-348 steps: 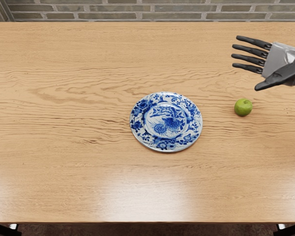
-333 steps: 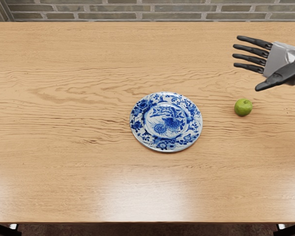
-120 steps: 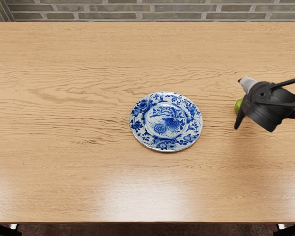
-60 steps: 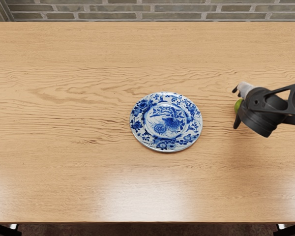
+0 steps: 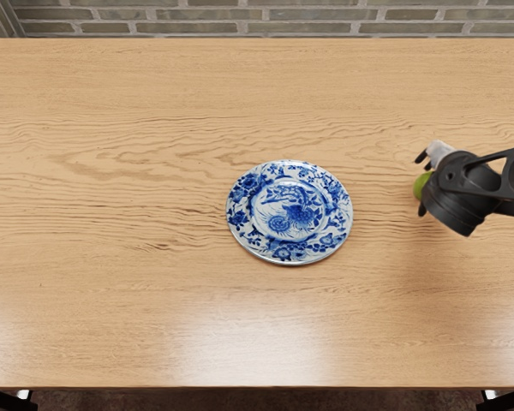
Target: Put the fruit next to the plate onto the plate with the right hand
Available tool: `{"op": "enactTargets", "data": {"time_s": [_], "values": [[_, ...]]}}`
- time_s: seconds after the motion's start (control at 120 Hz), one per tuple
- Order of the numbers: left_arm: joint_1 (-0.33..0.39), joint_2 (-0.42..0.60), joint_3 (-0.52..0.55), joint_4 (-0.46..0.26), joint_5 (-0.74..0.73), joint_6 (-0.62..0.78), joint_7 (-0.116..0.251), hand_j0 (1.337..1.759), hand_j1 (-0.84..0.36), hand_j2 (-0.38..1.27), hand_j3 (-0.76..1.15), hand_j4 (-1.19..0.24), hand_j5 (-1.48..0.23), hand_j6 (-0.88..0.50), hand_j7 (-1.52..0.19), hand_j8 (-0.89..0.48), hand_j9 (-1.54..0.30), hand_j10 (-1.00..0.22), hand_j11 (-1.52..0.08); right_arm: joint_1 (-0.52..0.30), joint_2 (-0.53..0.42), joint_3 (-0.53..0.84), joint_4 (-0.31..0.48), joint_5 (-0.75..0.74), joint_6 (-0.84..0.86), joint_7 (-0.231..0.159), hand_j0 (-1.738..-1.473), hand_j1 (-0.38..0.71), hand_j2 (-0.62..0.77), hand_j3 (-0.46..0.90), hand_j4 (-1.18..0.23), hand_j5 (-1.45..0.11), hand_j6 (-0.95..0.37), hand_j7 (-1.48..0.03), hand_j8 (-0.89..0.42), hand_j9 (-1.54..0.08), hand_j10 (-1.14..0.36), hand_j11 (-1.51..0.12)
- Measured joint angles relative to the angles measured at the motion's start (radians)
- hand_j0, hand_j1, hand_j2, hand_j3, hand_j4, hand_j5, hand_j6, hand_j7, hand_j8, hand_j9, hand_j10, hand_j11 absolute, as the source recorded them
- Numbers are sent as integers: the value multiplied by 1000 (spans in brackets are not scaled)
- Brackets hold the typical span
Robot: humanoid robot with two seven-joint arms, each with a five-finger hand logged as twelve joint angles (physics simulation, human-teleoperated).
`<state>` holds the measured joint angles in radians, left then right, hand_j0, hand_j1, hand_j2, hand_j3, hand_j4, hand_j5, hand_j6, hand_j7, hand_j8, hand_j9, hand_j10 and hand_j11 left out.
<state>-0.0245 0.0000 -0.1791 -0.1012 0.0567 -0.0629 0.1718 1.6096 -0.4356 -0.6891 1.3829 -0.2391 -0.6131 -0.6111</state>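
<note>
here, round fruit, floral plate, woodgrain table

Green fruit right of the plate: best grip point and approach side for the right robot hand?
Probably span the green fruit across its widest part, coming from above and the right. It is small and round on the table, no handle, so opposite sides work; the plate lies to its left. The right robot hand covers it; only its left edge shows.

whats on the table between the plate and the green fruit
Nothing: in the head view only bare wooden table runs from the plate to the green fruit, which the right hand mostly covers.
</note>
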Motion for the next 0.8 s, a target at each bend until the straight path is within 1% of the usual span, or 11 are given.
{"op": "enactTargets", "data": {"time_s": [0.208,0.35,0.442,0.675,0.8], "values": [[0,0,0,0,0,0,0,1658,58,49,0,-243,-316,-243,-316,-243,-316,-243,-316,-10,0,19,-27,2,1,0,-1658,-8,-53,0,-303,-361,-294,-372,-351,-373,-292,-372],[0,0,0,0,0,0,0,1658,58,49,0,-243,-316,-243,-316,-243,-316,-243,-316,-34,32,21,-76,3,2,0,-1658,-11,-54,0,-292,-363,-287,-368,-316,-368,-286,-368],[0,0,0,0,0,0,0,1658,58,49,0,-243,-316,-243,-316,-243,-316,-243,-316,-48,42,22,-94,3,2,0,-1658,-2,-56,0,-296,-374,-294,-378,-312,-378,-293,-378],[0,0,0,0,0,0,0,1658,58,49,0,-243,-316,-243,-316,-243,-316,-243,-316,-68,47,22,-107,0,1,0,-1657,75,-65,-2,-371,-453,-354,-464,-356,-458,-367,-458],[0,0,0,0,0,0,0,1658,58,49,0,-243,-316,-243,-316,-243,-316,-243,-316,-74,48,23,-108,-9,-1,0,-1656,108,-54,-3,-449,-468,-325,-515,-358,-488,-437,-488]]}}
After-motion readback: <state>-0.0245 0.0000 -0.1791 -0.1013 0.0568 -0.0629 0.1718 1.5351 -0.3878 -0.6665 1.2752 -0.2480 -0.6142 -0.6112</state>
